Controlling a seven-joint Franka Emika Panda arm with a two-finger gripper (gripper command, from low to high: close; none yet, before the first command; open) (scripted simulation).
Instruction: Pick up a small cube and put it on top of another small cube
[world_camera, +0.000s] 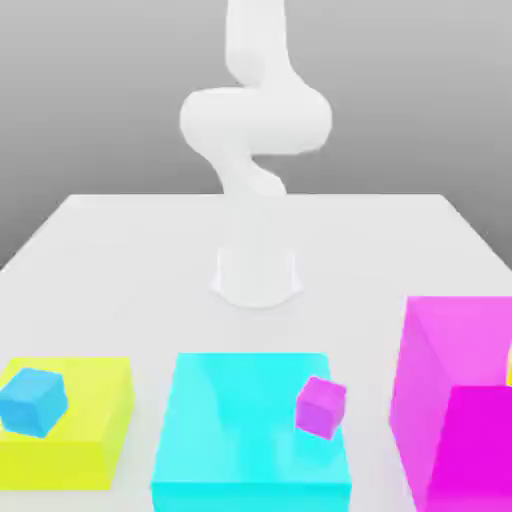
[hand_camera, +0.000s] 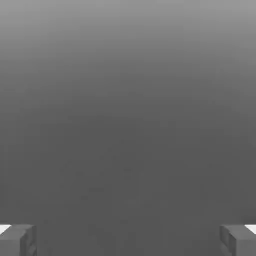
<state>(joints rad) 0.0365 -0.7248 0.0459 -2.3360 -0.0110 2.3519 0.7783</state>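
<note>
1. My gripper (hand_camera: 128, 241): 2 fingers (hand_camera: 17, 240) spread wide, 1 at each lower corner of the hand view, nothing between them. They face plain grey, so I judge my hand is raised and aimed away from the table; no approach has begun.

2. My arm (world_camera: 255, 130): folded up above its base (world_camera: 257, 277) at the middle of the table (world_camera: 120, 250), well apart from every block.

3. Blue cube (world_camera: 33, 401): small, resting on the yellow block (world_camera: 95, 430) at the exterior view's left. Tilted, 1 corner turned toward the camera.

4. Purple cube (world_camera: 321, 406): small, on the cyan block (world_camera: 250, 440), near that block's edge on the exterior view's right. Also tilted.

5. Magenta block (world_camera: 450, 350): tall, at the exterior view's right, with its front face showing below its top. A yellow sliver touches the frame edge there; I cannot tell what it is.

6. Containers: none seen. The blocks are solid platforms, each of 2 bearing 1 cube.

7. Judgement: either cube could be picked; the 2 sit well apart, so stacking needs a carry across.
</note>
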